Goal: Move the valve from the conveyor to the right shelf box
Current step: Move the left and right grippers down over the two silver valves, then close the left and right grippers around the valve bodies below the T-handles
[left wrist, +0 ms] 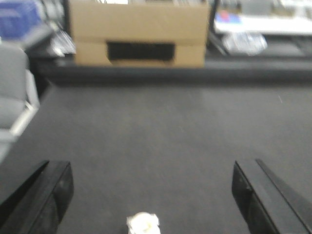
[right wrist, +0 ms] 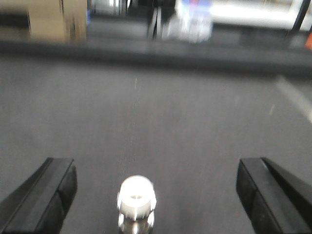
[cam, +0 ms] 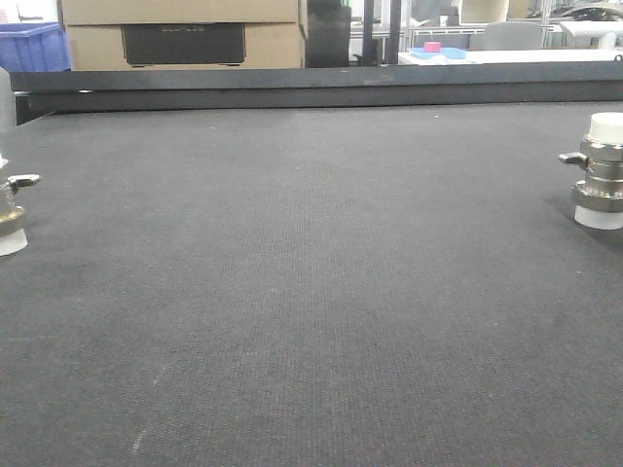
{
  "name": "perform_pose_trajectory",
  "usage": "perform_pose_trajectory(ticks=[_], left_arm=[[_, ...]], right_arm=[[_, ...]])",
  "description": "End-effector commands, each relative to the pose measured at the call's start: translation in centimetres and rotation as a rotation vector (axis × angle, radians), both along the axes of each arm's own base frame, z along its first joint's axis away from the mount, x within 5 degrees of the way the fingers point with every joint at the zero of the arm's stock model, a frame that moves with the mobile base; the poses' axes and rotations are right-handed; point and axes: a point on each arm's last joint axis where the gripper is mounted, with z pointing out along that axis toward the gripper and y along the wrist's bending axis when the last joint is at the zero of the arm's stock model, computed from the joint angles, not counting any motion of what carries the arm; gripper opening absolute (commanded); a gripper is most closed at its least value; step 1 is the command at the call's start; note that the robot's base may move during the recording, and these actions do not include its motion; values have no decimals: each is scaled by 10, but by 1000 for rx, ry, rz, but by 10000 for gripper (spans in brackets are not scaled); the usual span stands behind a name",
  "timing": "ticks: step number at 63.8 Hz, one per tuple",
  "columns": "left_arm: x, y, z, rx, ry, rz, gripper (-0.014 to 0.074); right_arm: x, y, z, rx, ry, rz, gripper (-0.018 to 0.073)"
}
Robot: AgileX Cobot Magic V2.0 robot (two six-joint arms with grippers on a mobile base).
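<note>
The conveyor point(cam: 311, 292) is a wide dark grey woven belt filling the front view. A metal valve point(cam: 602, 170) with white caps stands upright at its right edge, and a second valve point(cam: 10, 209) is cut off by the left edge. In the left wrist view my left gripper point(left wrist: 153, 197) is open, with a white-capped valve point(left wrist: 143, 223) low between the spread fingers point(left wrist: 46, 200), touching neither. My right gripper point(right wrist: 156, 192) is open too, and a valve point(right wrist: 136, 200) stands between its fingers point(right wrist: 265, 195), left of centre and apart from both. The right shelf box is out of view.
A dark rail point(cam: 311, 88) bounds the belt's far edge. Behind it stand a cardboard box point(cam: 185, 34), a blue crate point(cam: 34, 47) and a white table point(cam: 506, 55). A grey object point(left wrist: 12, 92) sits off the belt's left side.
</note>
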Motion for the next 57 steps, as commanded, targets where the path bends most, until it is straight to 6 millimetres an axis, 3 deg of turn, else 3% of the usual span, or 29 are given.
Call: perform_pose_trajectory(ticks=[1,15,24,30,42,57], left_arm=[[14,-4,5,2,95,-23,554],[57,-8,19,14,350,-42,554],[82,-9,13,21,517,-50,554],[100,-10,2,25,639,-54,554],[134,-10,-35,45,900,-51,554],[163,-10,-73,57,1017,-46,554]], right_arm=[[23,2,6,-11,105,19,561],[74,7,26,-18,380,70,561],[98,9,21,-24,596,104,561],[113,10,12,-25,709,118,561],[139,12,-27,-42,871,145,561],[168,12,-64,-37,895,134,561]])
